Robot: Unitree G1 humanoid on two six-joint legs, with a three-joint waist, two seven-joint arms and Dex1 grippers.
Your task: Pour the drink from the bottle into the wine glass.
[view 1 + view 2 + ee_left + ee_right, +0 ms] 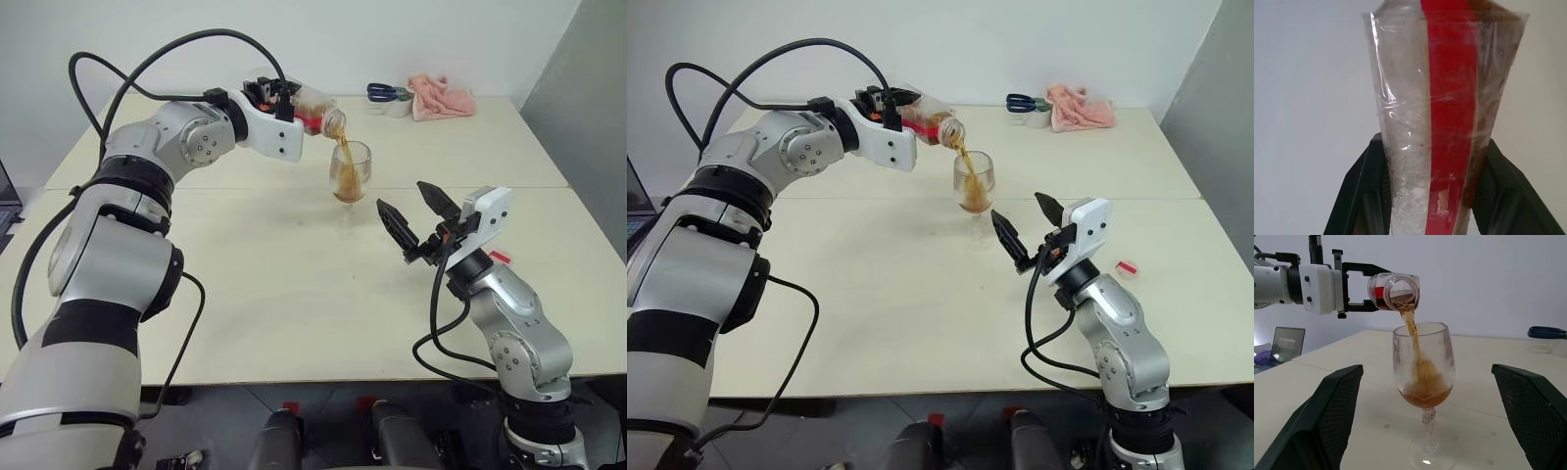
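Head views: the left gripper (284, 101) clamps the tipped bottle (315, 111) above the glass (350, 171), mid-table; drink (963, 162) streams in.

Right wrist view: the right gripper (1435, 416) gapes empty nearby; a nudge could topple the glass.

Left wrist view: a slipping bottle would spill.

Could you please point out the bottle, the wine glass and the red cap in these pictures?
bottle (1393, 291), right wrist view, on its open neck.
wine glass (1425, 360), right wrist view, on its bowl.
red cap (1127, 267), right eye view, on its top.
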